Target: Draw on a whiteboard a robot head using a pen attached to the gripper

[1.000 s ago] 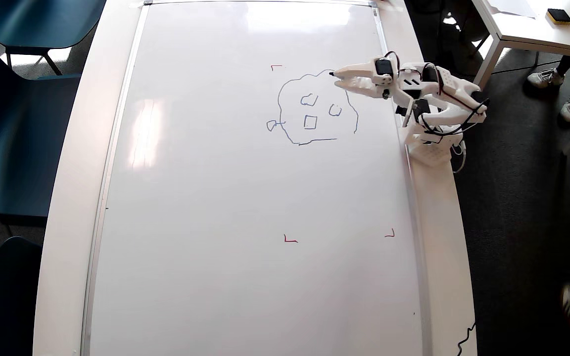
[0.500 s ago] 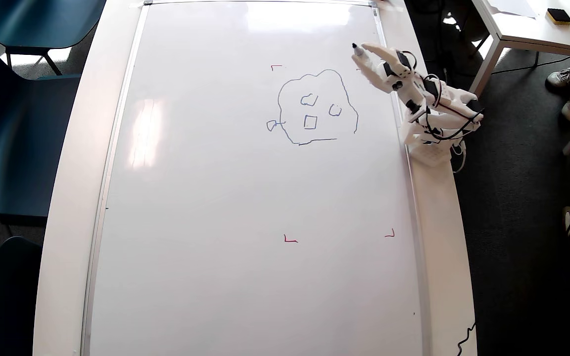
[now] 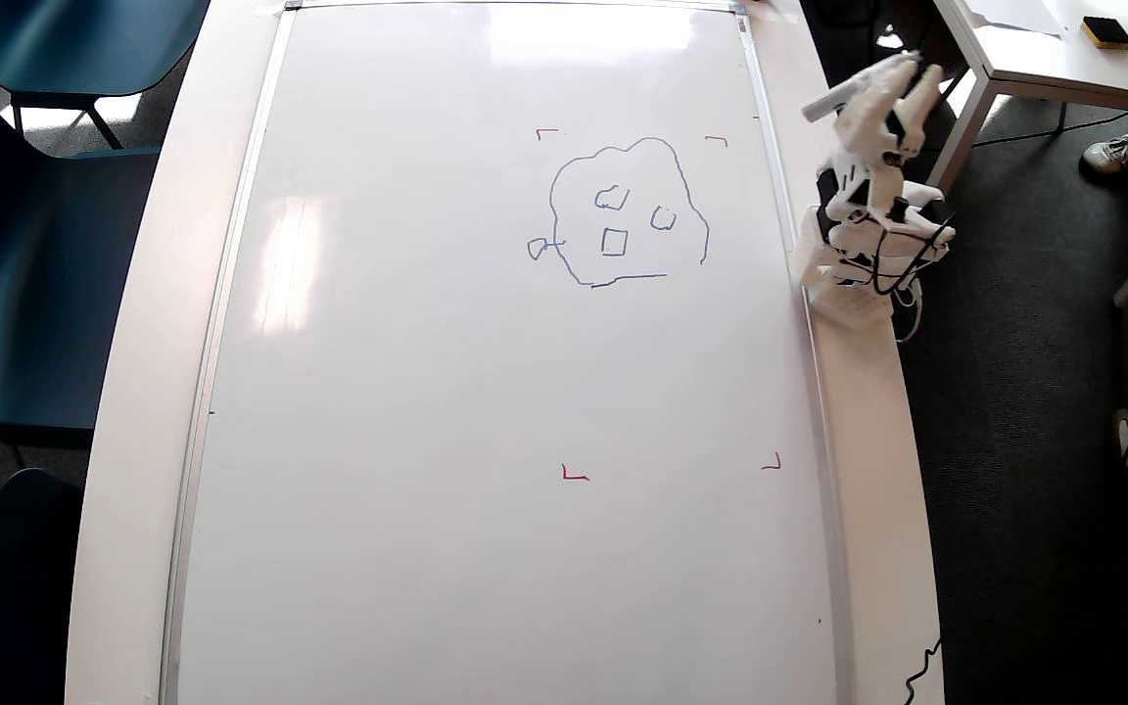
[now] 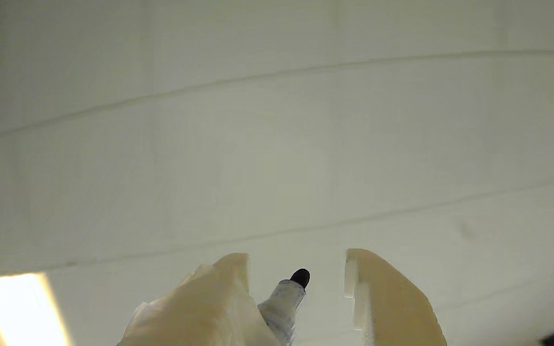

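Whiteboard (image 3: 486, 411) fills most of the overhead view: glossy white, thin silver frame, lying flat on a white table (image 3: 148, 392). No brand, label or readable writing anywhere in either view. Four small red corner marks (image 3: 575, 475) bracket a rectangle on the board's right half.

Robot head (image 3: 623, 211) sits in the upper part of that marked area, near the board's right edge in the overhead view. Thin dark-blue line, wobbly rounded outline, not fully joined at the lower right, where the bottom stroke and the right side leave a gap. Three small squarish shapes inside: two upper ones rough, one lower one neater. Small loop on a short stalk sticks out at the outline's left.

Arm base (image 3: 853, 284) stands on the table strip just right of the board frame. Gripper (image 3: 882, 83) is raised and turned off the board, over the table edge and dark floor at upper right, well apart from the drawing. Pen (image 3: 833, 101) juts from it to the left as a slim white barrel.

Wrist view: gripper (image 4: 296, 262) jaws stand apart, with a clear gap showing between the two pale fingers. Pen (image 4: 284, 305), dark tip up, lies against the left finger (image 4: 224, 298) and is clear of the right one. Background is a plain pale ceiling-like surface; bright light patch at lower left.

Blue chairs (image 3: 25, 255) to the left; people's shoes (image 3: 1112, 152) at the right edge.
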`<move>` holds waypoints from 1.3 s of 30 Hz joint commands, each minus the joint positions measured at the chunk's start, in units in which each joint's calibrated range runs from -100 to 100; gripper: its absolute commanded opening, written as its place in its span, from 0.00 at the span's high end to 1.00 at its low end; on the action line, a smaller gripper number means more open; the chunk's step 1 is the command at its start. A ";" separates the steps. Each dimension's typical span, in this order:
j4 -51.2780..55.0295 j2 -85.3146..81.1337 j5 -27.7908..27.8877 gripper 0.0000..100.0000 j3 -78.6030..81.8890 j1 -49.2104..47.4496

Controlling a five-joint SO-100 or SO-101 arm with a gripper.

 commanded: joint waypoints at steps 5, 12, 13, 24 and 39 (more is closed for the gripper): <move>-13.42 0.24 0.88 0.87 0.37 0.15; -13.34 0.33 0.83 0.88 0.37 -0.29; -13.34 0.33 0.83 0.88 0.37 -0.29; -13.25 0.41 -4.16 0.88 0.37 -0.15; -13.25 0.33 -4.26 0.99 0.37 0.30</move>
